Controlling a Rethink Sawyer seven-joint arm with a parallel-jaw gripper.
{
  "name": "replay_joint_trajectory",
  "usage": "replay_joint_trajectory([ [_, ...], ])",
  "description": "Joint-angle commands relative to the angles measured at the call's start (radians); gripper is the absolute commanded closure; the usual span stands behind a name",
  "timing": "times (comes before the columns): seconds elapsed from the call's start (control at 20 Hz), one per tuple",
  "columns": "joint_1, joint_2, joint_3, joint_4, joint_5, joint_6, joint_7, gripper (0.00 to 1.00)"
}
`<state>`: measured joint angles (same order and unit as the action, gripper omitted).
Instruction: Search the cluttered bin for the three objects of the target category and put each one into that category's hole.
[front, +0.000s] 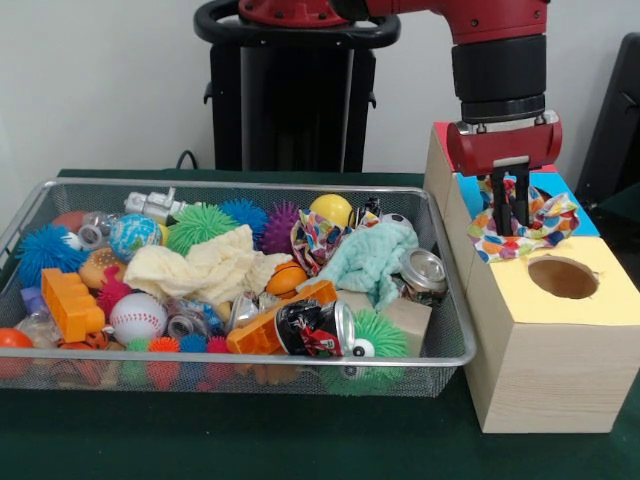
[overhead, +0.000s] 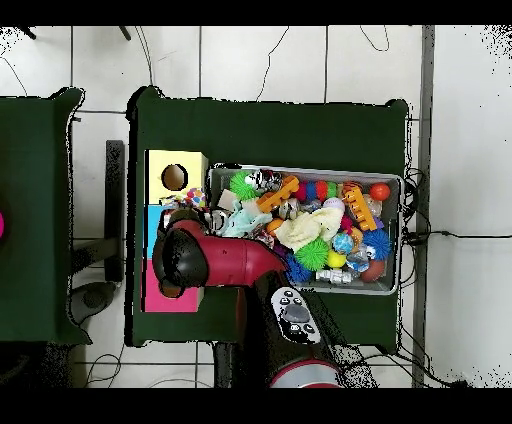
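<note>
End effector (front: 512, 215): right of frame, fingers clamped on confetti cloth (front: 530, 228), cloth draped on yellow box top just behind hole (front: 563, 277). Wire bin (front: 455, 335): centre-left on green tabletop (front: 300, 440); 2nd confetti cloth (front: 318, 240) inside, beside mint cloth (front: 372, 262).

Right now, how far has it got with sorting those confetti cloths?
One confetti cloth hangs from the gripper, whose fingers are shut on it, just behind the round hole in the yellow-topped box, not yet dropped in. Another confetti cloth lies in the wire bin, beside the mint cloth. I cannot spot a third, nor see inside the box.
</note>
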<state>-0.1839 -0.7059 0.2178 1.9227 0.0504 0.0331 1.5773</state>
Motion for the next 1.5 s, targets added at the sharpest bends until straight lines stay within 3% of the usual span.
replay_joint_trajectory([
  [0.05,-0.037,0.084,-0.041,-0.195,0.112,-0.117,0.242,1.00],
  [0.35,0.024,0.080,-0.114,-0.256,0.173,-0.022,0.230,1.00],
  [0.9,0.081,0.087,-0.191,-0.331,0.258,0.038,0.251,1.00],
  [1.35,0.094,0.085,-0.194,-0.324,0.291,0.037,0.238,1.00],
  [1.5,0.103,0.123,-0.208,-0.325,0.294,0.130,0.217,1.00],
])
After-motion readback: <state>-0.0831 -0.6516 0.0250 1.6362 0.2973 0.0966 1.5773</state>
